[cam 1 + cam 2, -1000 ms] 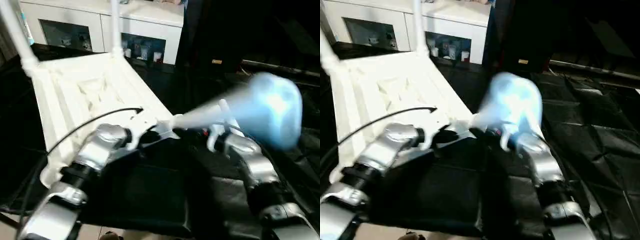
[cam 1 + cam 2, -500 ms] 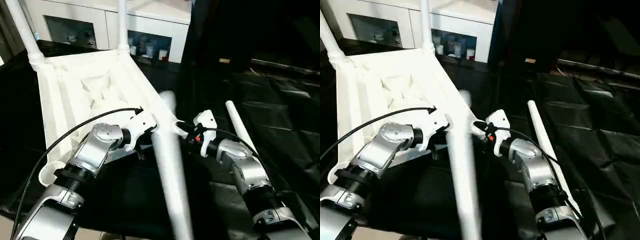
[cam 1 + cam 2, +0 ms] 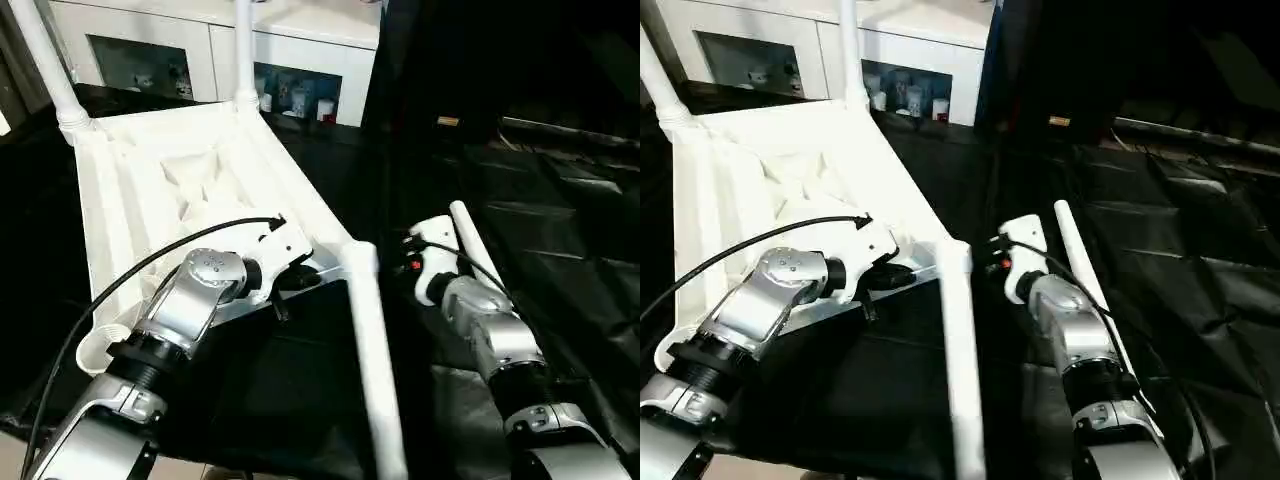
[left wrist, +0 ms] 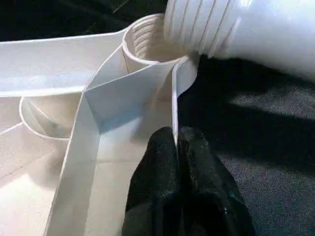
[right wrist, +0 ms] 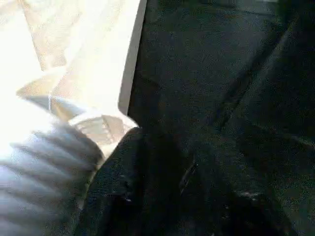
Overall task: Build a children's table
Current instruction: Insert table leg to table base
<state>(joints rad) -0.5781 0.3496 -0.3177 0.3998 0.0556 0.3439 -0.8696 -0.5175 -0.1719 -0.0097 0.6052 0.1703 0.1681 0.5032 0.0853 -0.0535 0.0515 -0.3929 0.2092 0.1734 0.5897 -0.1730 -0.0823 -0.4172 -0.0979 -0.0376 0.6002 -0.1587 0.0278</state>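
From the head camera I see the white tabletop (image 3: 170, 190) lying upside down on the black worktop (image 3: 560, 230), with two legs (image 3: 48, 62) standing up at its far corners. A loose leg (image 3: 372, 350) lies by the near corner, and another leg (image 3: 470, 245) lies beside my right arm.

In the left wrist view my left gripper (image 4: 178, 142) is pinched shut on a thin rib of the tabletop, near the round socket (image 4: 145, 42).

In the right wrist view my right gripper (image 5: 167, 187) is beside the threaded end of the leg at the near corner.
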